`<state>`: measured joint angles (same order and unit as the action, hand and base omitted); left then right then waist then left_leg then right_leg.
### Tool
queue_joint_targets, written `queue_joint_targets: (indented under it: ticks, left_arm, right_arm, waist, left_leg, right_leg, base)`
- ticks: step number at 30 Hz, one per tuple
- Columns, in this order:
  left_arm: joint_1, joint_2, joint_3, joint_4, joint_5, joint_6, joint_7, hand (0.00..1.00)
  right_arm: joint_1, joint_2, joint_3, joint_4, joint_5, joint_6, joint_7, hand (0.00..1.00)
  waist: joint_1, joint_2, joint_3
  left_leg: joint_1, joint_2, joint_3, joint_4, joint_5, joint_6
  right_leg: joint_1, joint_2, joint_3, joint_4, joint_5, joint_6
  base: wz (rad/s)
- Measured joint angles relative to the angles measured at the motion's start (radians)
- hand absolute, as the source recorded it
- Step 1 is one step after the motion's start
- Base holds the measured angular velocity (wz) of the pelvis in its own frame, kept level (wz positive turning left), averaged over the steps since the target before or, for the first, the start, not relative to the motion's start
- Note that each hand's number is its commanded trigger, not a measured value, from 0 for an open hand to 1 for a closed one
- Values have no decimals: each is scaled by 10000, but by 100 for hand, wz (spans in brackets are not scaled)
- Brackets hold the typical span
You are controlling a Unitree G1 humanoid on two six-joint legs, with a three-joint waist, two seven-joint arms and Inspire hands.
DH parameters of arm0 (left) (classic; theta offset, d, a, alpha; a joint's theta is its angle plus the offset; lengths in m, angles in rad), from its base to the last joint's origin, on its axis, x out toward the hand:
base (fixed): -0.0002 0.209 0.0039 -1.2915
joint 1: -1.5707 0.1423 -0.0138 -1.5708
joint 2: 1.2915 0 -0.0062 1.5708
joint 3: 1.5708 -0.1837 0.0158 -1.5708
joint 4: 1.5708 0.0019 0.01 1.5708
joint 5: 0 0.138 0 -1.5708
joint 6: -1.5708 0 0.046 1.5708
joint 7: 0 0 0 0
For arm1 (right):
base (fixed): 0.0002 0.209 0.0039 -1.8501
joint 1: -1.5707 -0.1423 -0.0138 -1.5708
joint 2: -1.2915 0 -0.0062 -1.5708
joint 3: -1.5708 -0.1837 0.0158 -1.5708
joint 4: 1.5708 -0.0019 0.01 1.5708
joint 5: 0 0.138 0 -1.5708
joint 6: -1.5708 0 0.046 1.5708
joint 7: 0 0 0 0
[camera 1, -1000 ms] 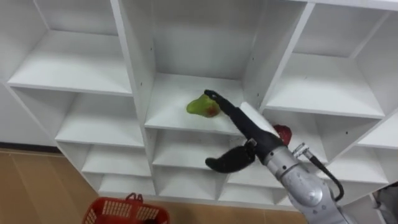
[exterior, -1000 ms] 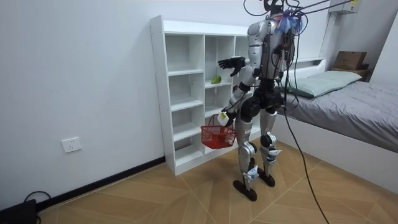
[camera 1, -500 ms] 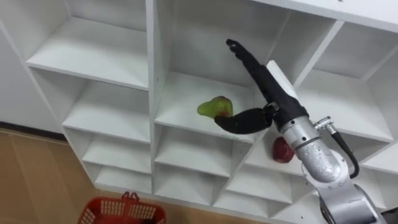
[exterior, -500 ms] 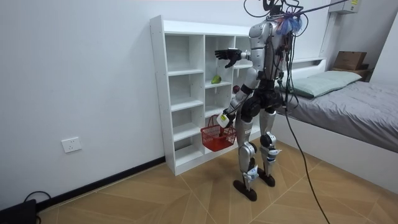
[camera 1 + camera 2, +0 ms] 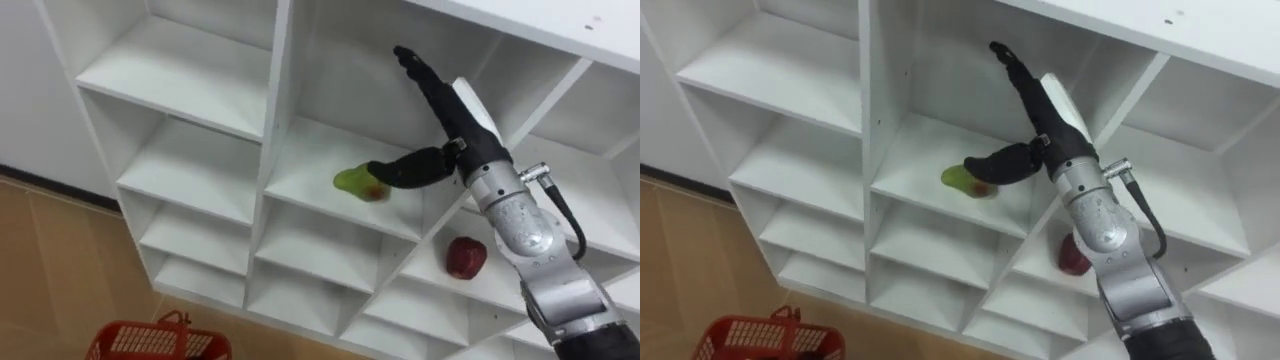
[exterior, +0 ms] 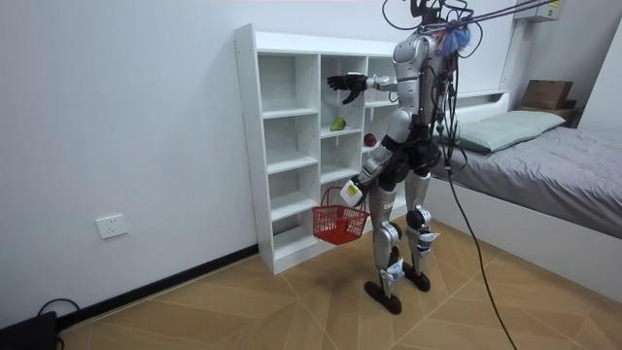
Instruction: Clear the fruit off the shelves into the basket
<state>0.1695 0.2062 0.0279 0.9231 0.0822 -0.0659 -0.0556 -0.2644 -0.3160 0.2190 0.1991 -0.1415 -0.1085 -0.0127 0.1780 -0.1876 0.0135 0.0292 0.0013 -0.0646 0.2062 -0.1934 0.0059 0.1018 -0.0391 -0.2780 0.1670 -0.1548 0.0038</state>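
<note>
1. Right hand (image 5: 455,130) is inside the closet (image 5: 281,110), fingers straight, thumb spread, empty.
2. I see the pear (image 5: 356,183) lying lengthwise across the middle shelf, at the thumb.
3. Left hand (image 6: 352,192) grips the red basket (image 6: 338,224).

Home bedroom: a low white bed with grey bedding (image 6: 569,170) and a pale green pillow (image 6: 505,124) is sitting at the room view's right, a tall white open-shelved wooden closet (image 6: 282,146) is standing against a plain white wall (image 6: 146,107), light herringbone wood flooring (image 6: 243,301) is running underneath, and a white wall socket (image 6: 112,227) is showing low down.
</note>
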Motion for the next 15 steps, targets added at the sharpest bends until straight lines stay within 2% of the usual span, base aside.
queue_joint_targets:
  ticks: [3, 5, 7, 10, 15]
  left_arm:
    - [-21, 4, 72, -5, 0, 187, -83, 100]
    - [-107, 67, 85, -5, -3, 243, -204, 100]
    - [-193, 78, 85, -8, -1, 244, -240, 100]
    - [-215, 90, 107, -18, 0, 244, -273, 100]
    - [-291, 140, 102, -28, -3, 352, -423, 100]
  right_arm:
    - [-154, -3, 0, 552, 345, 21, 0, 0]
    - [-276, -11, 23, 1114, 820, 17, 70, 0]
    - [-417, -21, 15, 1579, 1195, 58, 114, 0]
    - [-590, -32, 11, 1960, 1521, 247, 180, 0]
    - [-749, -80, 7, 2248, 2211, 285, 252, 0]
  waist:
    - [55, -18, 13]
    - [143, -107, 67]
    - [195, -171, 85]
    - [222, -240, 58]
    - [211, -294, 28]
  left_leg:
    - [-33, 3, -44, 5, 3, -10]
    - [-86, 6, -86, 35, 13, -27]
    - [-222, -10, -180, 143, 11, -31]
    - [-367, -46, -246, 237, 10, -29]
    - [-486, -85, -314, 308, 12, -25]
  right_leg:
    - [8, 2, -123, 1, 0, 0]
    - [-4, -4, -251, 1, 0, 0]
    - [-47, -5, -274, 3, 0, 0]
    - [-109, -22, -321, 5, 0, 0]
    - [-164, -60, -495, 3, 0, 0]
  base:
    - [5]
    - [5]
    - [15]
    - [11]
    - [5]
